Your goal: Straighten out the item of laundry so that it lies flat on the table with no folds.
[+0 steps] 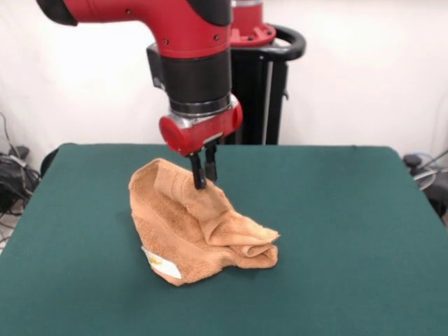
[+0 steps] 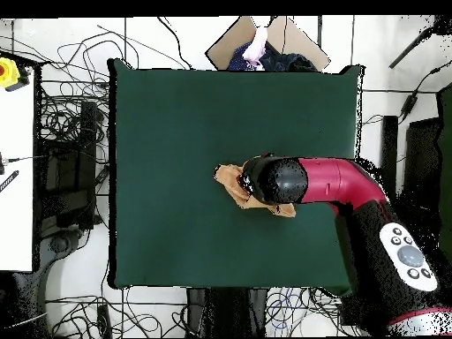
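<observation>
Across the front view from the left, we see bare green desk (image 1: 364, 231) first, then the towel (image 1: 199, 227), bunched in a crumpled heap around the middle of the desk, well clear of all four edges. Its left side drapes down steeply, and near the bottom of that side we spot the small white label (image 1: 161, 264) with yellow print, sitting close to the heap's front edge. A little further right, the towel peaks, and there is the gripper (image 1: 204, 173), coming straight down from the red arm (image 1: 175, 21) with its two black fingers (image 1: 198, 173) drawn close together on a ridge of cloth at the heap's top. We think they are pinching the fabric, though the contact is hard to see cleanly from here. Right of the gripper the towel slopes down into a rolled, folded lip that rests on the desk.

From overhead, the arm's dark wrist covers most of the towel (image 2: 231, 181); only tan edges peek out on its left and lower sides, near the desk's (image 2: 177, 115) centre.
</observation>
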{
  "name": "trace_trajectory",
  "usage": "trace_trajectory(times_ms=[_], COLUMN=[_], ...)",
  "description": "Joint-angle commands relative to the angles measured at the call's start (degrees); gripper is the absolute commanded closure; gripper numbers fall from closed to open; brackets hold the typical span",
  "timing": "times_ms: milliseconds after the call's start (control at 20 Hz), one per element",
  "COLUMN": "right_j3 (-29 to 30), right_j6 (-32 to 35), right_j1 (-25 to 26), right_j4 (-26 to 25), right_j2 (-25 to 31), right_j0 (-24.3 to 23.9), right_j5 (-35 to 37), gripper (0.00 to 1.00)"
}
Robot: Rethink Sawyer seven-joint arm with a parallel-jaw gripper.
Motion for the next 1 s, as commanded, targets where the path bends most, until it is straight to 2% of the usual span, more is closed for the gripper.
trace_trajectory(times_ms=[50, 250, 400, 500, 1000], right_j3=[6.96, 8.76, 9.57, 10.46, 11.08], right_j6=[8.49, 8.02, 2.61, 1.42, 1.86], right_j1=[-4.41, -5.45, -5.52, -5.69, -5.96], right_j4=[1.07, 1.68, 1.70, 0.68, -0.99], right_j2=[-0.15, 0.67, 3.05, 3.08, 3.24], right_j0=[2.32, 2.20, -0.46, -1.51, -1.17], right_j5=[-2.99, -3.11, -1.46, -2.33, -3.63], gripper=[1.00, 1.00, 1.00, 1.00, 1.00])
